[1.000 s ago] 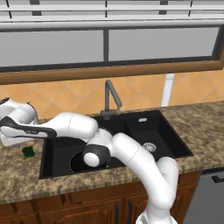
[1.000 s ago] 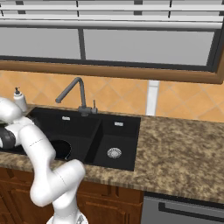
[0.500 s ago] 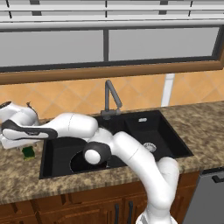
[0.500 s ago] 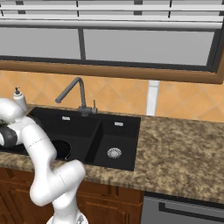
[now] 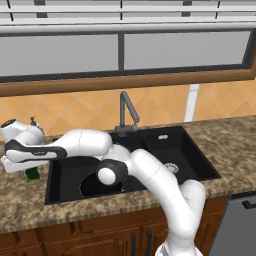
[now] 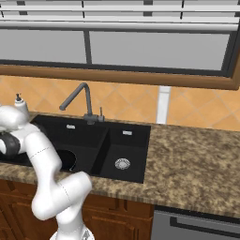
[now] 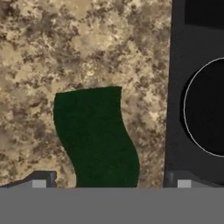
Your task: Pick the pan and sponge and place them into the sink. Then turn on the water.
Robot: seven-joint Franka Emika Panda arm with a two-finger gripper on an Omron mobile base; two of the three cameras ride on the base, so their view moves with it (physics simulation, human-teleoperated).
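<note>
The green sponge [image 7: 96, 135] lies on the speckled counter just left of the sink [image 7: 175, 87]. My gripper [image 7: 110, 183] hangs open right above it, one fingertip on each side of the sponge's near end and neither touching it. In the left base view the sponge [image 5: 33, 174] peeks out beneath the gripper [image 5: 22, 166] at the far left. The black pan [image 5: 97, 182] rests in the wider left basin of the sink [image 5: 165, 137], partly hidden by my arm. Its round rim [image 7: 210, 109] shows in the hand view. The grey tap [image 5: 127, 112] has no water running from it.
A white soap pump bottle [image 6: 18, 101] stands at the back of the counter behind the hand. The smaller right basin has a steel drain [image 6: 122, 163]. Speckled counter [image 6: 197, 159] stretches to the right, with a dishwasher front [image 5: 240, 225] below it.
The hand has come down a little toward the sponge, jaws still wide. Pan, sponge and tap have not moved.
</note>
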